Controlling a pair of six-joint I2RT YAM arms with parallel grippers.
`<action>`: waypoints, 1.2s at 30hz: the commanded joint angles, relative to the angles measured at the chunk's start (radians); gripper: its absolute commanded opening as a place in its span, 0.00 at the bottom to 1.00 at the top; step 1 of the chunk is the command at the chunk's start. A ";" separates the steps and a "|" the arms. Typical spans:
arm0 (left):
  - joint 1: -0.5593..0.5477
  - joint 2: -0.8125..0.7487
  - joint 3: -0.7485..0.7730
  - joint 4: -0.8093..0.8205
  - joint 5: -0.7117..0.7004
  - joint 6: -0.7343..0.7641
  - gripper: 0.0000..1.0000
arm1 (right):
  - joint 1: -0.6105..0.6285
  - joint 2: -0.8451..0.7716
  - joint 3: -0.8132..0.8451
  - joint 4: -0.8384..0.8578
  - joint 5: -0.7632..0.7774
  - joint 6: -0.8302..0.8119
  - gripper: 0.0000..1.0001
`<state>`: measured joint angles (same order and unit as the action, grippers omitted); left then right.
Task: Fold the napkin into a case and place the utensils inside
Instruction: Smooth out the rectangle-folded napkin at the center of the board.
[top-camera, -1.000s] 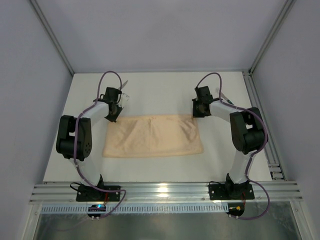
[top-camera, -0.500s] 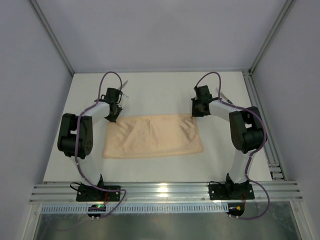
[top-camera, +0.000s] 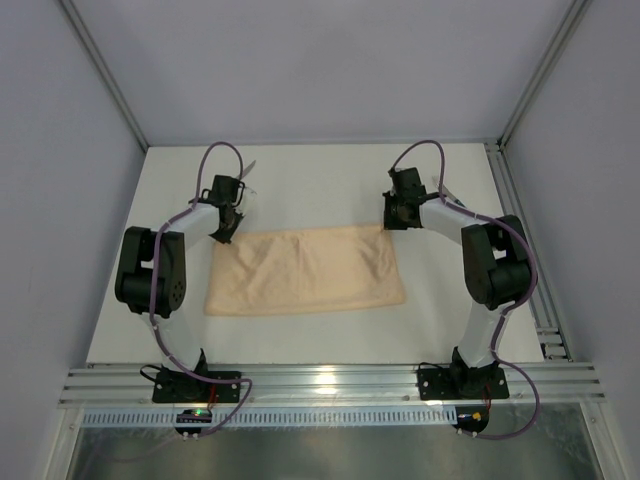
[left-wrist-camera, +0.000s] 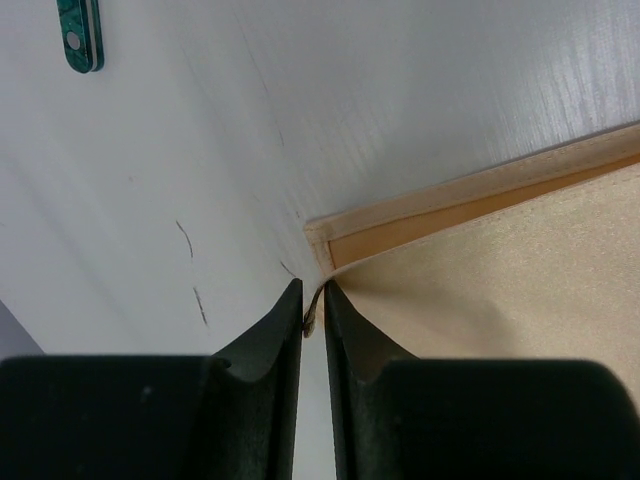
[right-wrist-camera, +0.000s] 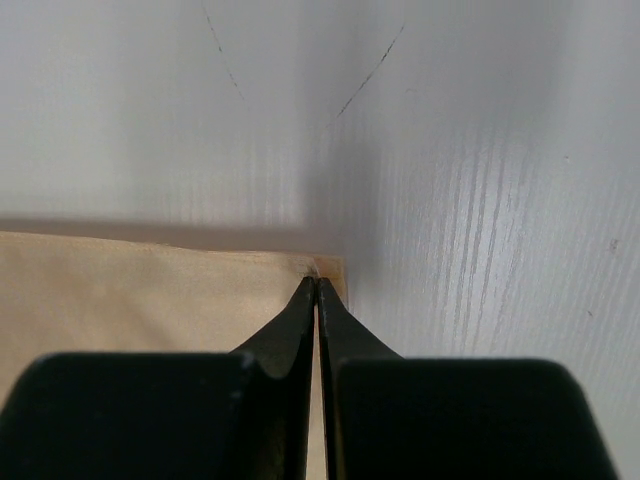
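The peach-orange napkin (top-camera: 305, 272) lies flat on the white table as a wide, folded rectangle. My left gripper (top-camera: 224, 235) is at its far left corner, and in the left wrist view the gripper (left-wrist-camera: 313, 300) is slightly open around a thin edge of the napkin (left-wrist-camera: 500, 260) at that corner. My right gripper (top-camera: 388, 226) is at the far right corner, and in the right wrist view the gripper (right-wrist-camera: 317, 285) is shut on the tip of the napkin (right-wrist-camera: 130, 290). One dark green utensil handle (left-wrist-camera: 80, 35) lies beyond the left gripper. A silver utensil end (top-camera: 450, 196) shows by the right arm.
The white table (top-camera: 320, 185) runs back to the grey rear wall. Aluminium rails (top-camera: 525, 250) line the right side and the near edge. The arm bases stand at the front.
My right gripper has shifted slightly toward the back of the table, and the napkin's far edge has moved with it.
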<state>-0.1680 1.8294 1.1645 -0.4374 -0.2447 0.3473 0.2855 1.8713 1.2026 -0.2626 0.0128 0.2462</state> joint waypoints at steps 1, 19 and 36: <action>0.005 -0.016 0.026 0.055 -0.047 -0.002 0.16 | -0.005 -0.006 0.037 0.022 -0.014 0.010 0.04; 0.035 0.065 0.093 0.057 -0.064 -0.036 0.27 | -0.005 0.015 0.029 0.046 -0.080 0.004 0.04; 0.022 0.028 0.046 0.048 -0.005 -0.036 0.27 | -0.003 0.006 0.074 0.045 -0.073 0.025 0.04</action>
<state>-0.1429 1.8519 1.2194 -0.4168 -0.2245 0.3172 0.2840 1.8858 1.2182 -0.2478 -0.0551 0.2569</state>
